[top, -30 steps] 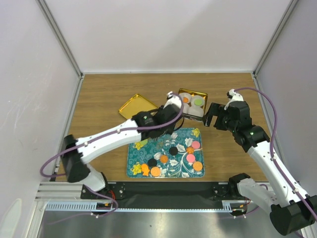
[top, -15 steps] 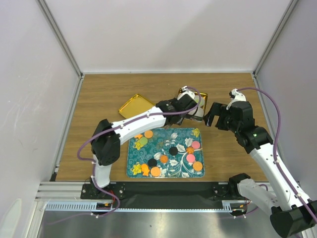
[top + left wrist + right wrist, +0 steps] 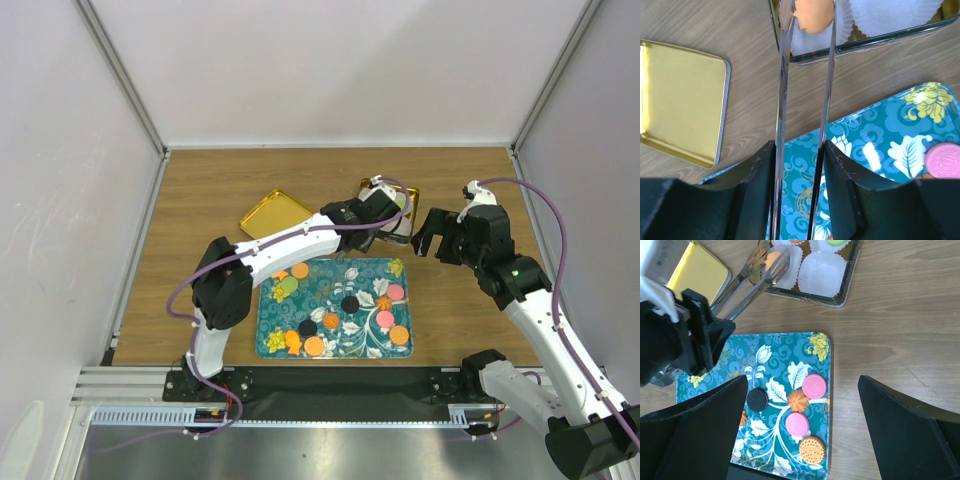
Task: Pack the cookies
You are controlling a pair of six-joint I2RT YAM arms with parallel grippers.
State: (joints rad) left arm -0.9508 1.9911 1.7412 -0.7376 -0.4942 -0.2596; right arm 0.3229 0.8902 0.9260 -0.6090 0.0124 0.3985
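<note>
Several cookies lie on the teal flowered tray [image 3: 372, 272], among them a pink one [image 3: 814, 385], a black one [image 3: 758, 399] and an orange one [image 3: 812, 449]. My left gripper [image 3: 800, 150] holds metal tongs [image 3: 782, 100] that reach over the gold tin [image 3: 847, 290]. An orange cookie [image 3: 812, 15] sits between the tong tips, above a white paper cup [image 3: 890, 15] area in the tin. A green cookie [image 3: 400, 205] lies in another cup. My right gripper [image 3: 800, 390] hangs open over the table right of the tin, holding nothing.
The tin's gold lid [image 3: 275, 212] lies on the wooden table left of the tin, behind the tray. White walls close in the table at the back and both sides. The left arm [image 3: 280, 250] stretches across the tray's back left corner.
The left arm has swung right, carrying the tongs from the tray's back edge to over the tin. The right arm has stayed still.
</note>
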